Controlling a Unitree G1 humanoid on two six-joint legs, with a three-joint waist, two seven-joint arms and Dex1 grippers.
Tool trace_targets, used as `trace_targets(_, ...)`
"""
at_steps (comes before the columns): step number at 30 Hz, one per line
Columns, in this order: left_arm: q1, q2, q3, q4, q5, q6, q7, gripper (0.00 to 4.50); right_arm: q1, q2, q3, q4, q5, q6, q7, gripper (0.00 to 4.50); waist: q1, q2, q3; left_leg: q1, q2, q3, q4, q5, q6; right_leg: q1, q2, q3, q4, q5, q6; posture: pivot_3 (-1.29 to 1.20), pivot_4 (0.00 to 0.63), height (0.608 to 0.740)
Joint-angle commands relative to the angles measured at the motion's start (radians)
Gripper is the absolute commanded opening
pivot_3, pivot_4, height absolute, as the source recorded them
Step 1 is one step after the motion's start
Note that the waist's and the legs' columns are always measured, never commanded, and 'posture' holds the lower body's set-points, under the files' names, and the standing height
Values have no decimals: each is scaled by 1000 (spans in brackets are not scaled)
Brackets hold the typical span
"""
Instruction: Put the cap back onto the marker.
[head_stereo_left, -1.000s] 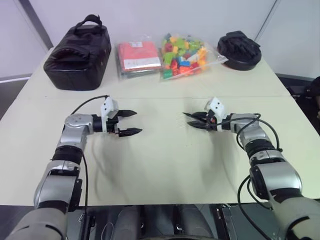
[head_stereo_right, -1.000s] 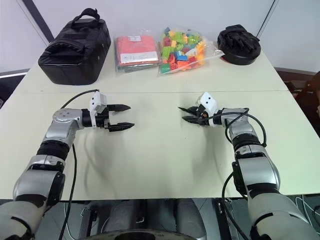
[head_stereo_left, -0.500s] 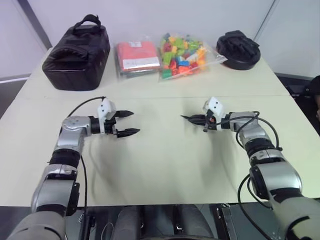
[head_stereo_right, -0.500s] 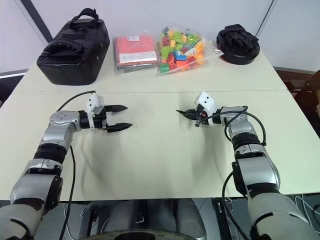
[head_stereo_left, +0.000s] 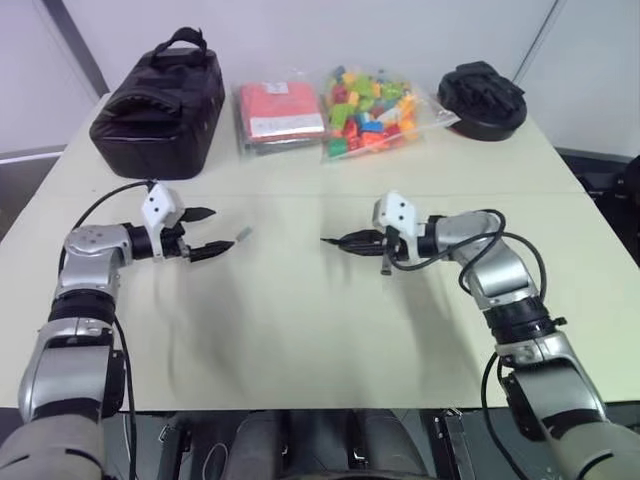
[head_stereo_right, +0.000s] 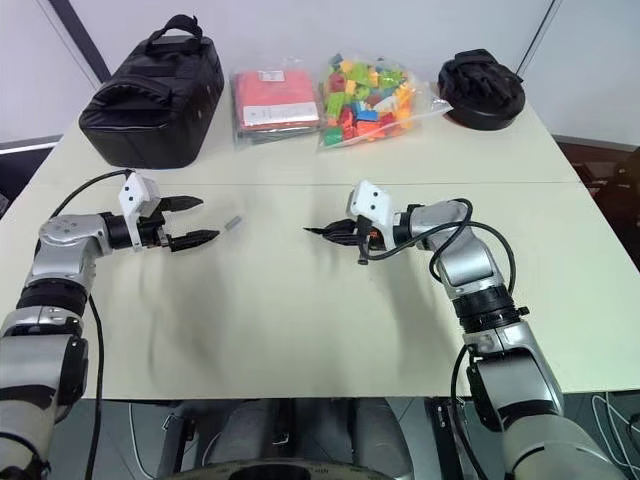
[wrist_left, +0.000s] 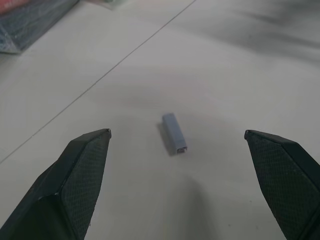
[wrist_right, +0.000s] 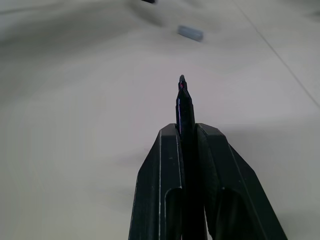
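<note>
Marker held ready, cap waiting on the worktop

The right gripper (wrist_right: 186, 132) pinches the marker (wrist_right: 184, 107) tip-forward for capping; the left gripper (wrist_left: 177, 137), spread wide, frames the cap (wrist_left: 175, 133) lying loose for pickup.

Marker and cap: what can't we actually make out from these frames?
- marker: in the right wrist view its rear part is hidden between the shut fingers of the right gripper; the pale end is out of sight.
- Marker in the head views: too thin to tell from the black fingers.
- cap: which end is open is unclear; in the right wrist view it is blurred.
- left gripper: open, both fingers cut off by the picture's bottom edge.
</note>
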Motion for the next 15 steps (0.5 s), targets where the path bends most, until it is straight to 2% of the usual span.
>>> trace_targets(1, -25, -12, 7, 13, 11, -24, 6, 4500, 2, -10, -4, -76, 24, 25, -19, 59, 0, 0, 0, 0, 0, 0, 0, 0, 0, 0, 0, 0, 0, 0, 0, 0, 150, 740)
trace_targets(9, 7, -122, 15, 30, 24, -34, 144, 4500, 28, -27, -16, -95, 35, 39, -65, 59, 0, 0, 0, -1, 0, 0, 1, 0, 0, -1, 1, 0, 0, 0, 0, 0, 150, 740)
trace_targets(15, 21, -159, 20, 51, 37, -37, 239, 4500, 35, -44, -23, -106, 45, 53, -90, 59, -3, 0, 0, -2, 1, 0, 1, 0, 0, -2, 2, 0, 0, 0, 0, 0, 150, 740)
